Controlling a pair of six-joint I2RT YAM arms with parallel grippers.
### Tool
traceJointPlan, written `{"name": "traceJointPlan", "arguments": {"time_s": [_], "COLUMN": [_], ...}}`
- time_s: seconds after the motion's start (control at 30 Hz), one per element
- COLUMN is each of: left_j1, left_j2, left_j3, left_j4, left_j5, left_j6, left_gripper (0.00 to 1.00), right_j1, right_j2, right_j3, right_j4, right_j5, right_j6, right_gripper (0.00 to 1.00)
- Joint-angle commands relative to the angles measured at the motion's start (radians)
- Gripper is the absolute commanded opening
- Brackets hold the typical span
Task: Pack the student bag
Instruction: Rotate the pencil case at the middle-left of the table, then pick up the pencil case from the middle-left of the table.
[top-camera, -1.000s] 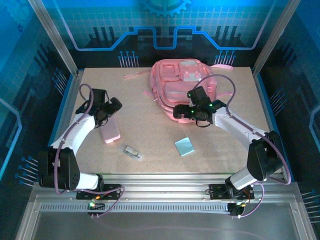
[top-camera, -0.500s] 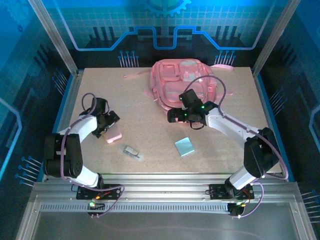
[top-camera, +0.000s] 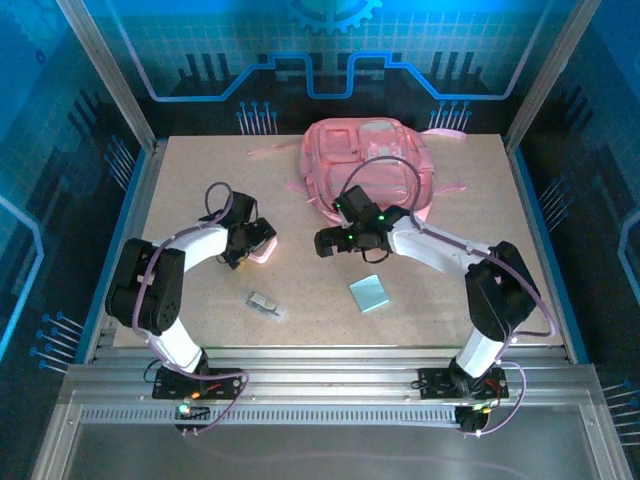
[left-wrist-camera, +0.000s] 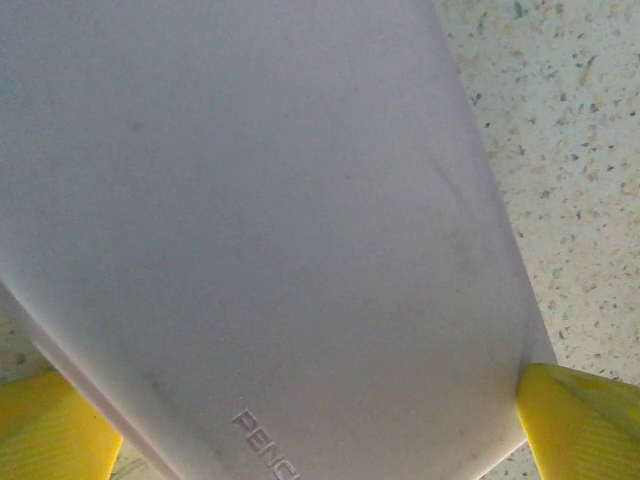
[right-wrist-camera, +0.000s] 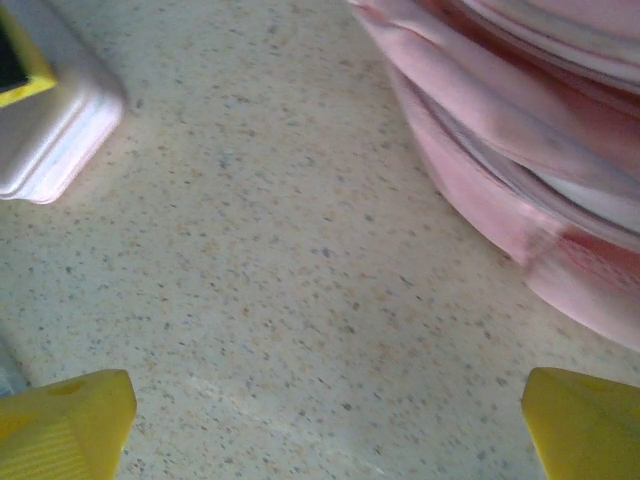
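Note:
The student bag (top-camera: 365, 165), a big pink backpack, lies at the back centre of the table; its lower edge shows in the right wrist view (right-wrist-camera: 520, 130). My left gripper (top-camera: 256, 242) is open and straddles a pale pink pencil case (left-wrist-camera: 260, 220), with one yellow fingertip (left-wrist-camera: 585, 420) at the case's corner and the other at its opposite edge. The case (top-camera: 265, 251) pokes out beside that gripper in the top view. My right gripper (top-camera: 325, 241) is open over bare table just in front of the bag, nothing between its fingers (right-wrist-camera: 65, 415). The case's corner (right-wrist-camera: 55, 140) lies ahead of it.
A light blue card (top-camera: 369, 293) lies on the table in front of the right arm. A small clear-wrapped item (top-camera: 264, 303) lies near the front, left of centre. Thin pink straps (top-camera: 275, 152) trail left of the bag.
My left gripper has swung right toward the table's middle, and the pencil case has moved right with it. My right gripper has moved left and forward, off the bag's front edge.

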Motion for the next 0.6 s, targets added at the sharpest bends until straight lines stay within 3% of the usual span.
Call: {"name": "traceJointPlan", "arguments": {"time_s": [0.0,0.13,0.3,0.57], "left_j1": [-0.034,0.033,0.195,0.337], "left_j2": [-0.009,-0.145,-0.248,-0.166], "left_j3": [0.037,0.021,-0.019,-0.008], "left_j4": [0.086,0.023,0.029,0.110], "left_j5": [0.114,0.058,0.071,0.091], "left_j6": [-0.006,0.056,0.071,0.057], "left_gripper": [0.99,0.99,0.99,0.99], "right_j1": [0.019,0.037,0.072,0.110], "right_j2": [0.045,0.127,0.291,0.596], "right_j3": [0.083,0.207,0.429,0.816], "right_j4": [0.019,-0.028,-0.108,-0.195], "right_j5": [-0.072,-0.109,-0.160,-0.246], "right_j6": [-0.155,-0.309,-0.426,-0.502], "right_gripper": [1.00,1.00,1.00,1.00]}}
